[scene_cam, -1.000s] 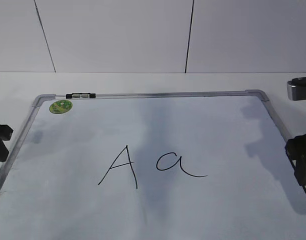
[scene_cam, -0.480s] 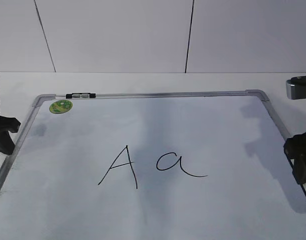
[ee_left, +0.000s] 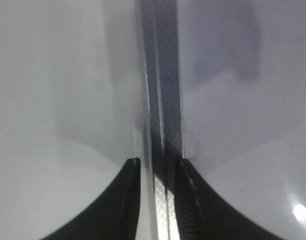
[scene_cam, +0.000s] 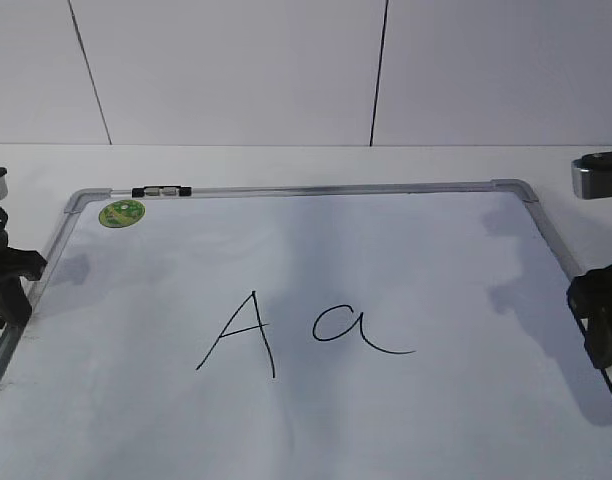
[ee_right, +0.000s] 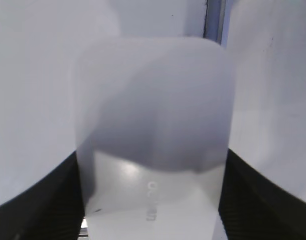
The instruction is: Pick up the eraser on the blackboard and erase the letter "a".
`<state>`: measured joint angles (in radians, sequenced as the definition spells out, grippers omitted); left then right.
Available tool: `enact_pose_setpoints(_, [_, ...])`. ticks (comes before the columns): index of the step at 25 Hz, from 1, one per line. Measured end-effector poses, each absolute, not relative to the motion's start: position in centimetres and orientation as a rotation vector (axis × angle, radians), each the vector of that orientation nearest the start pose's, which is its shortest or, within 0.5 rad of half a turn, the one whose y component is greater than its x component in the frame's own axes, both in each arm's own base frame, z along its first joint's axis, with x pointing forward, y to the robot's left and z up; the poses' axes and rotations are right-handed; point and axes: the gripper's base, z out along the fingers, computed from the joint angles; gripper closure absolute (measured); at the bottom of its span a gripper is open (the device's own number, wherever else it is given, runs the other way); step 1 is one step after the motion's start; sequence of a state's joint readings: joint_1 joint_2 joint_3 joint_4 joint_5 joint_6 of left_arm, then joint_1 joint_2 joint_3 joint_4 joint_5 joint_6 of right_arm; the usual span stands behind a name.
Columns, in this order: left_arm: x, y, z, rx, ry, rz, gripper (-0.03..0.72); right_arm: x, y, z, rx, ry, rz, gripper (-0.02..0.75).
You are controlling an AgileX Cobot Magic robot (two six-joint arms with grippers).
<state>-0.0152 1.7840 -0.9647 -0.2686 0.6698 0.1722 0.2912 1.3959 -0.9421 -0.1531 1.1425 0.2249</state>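
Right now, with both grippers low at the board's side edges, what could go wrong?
The right gripper brackets the white plastic eraser; contact is unclear, so a loose grip could let it slip. The capital "A" sits close beside the cursive "a", so a wide wipe may smudge it. The left gripper straddles the grey metal frame and could shift the board.

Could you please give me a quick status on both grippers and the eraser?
Left gripper straddling the blackboard frame, jaws apart. Right gripper fingers flanking the eraser, grip unconfirmed. Letter "a" intact, nothing blocking it.
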Motion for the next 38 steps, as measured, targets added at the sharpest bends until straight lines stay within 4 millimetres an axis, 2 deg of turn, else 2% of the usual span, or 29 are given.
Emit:
enact_pose_setpoints(3, [31.5,-2.0,15.2,-0.014,2.949,-0.254,0.528,23.0,5.6,24.9,-0.191,3.035,-0.184,0.185])
enact_pose_setpoints(8, [31.5,-2.0,15.2,-0.026,2.951,-0.26,0.665,23.0,5.6,24.9,-0.191,3.035,-0.184,0.185])
enact_pose_setpoints(19, [31.5,-2.0,15.2,-0.038,2.953,-0.262,0.672,23.0,5.7,24.8,-0.187,3.037,-0.167,0.185])
enact_pose_setpoints(22, [31.5,-2.0,15.2,-0.035,2.954,-0.258,0.672,22.9,6.1,24.8,-0.215,3.044,-0.103,0.185])
enact_pose_setpoints(26, [31.5,-2.0,15.2,-0.033,2.953,-0.256,0.672,23.0,7.4,25.0,-0.257,3.022,0.065,0.185])
enact_pose_setpoints(30, [31.5,-2.0,15.2,-0.026,2.954,-0.25,0.672,24.1,9.5,25.4,-0.364,2.994,0.081,0.185])
enact_pose_setpoints(38, [31.5,-1.9,15.2,-0.02,2.955,-0.242,0.672,27.5,16.5,23.9,-0.637,2.975,0.052,0.185])
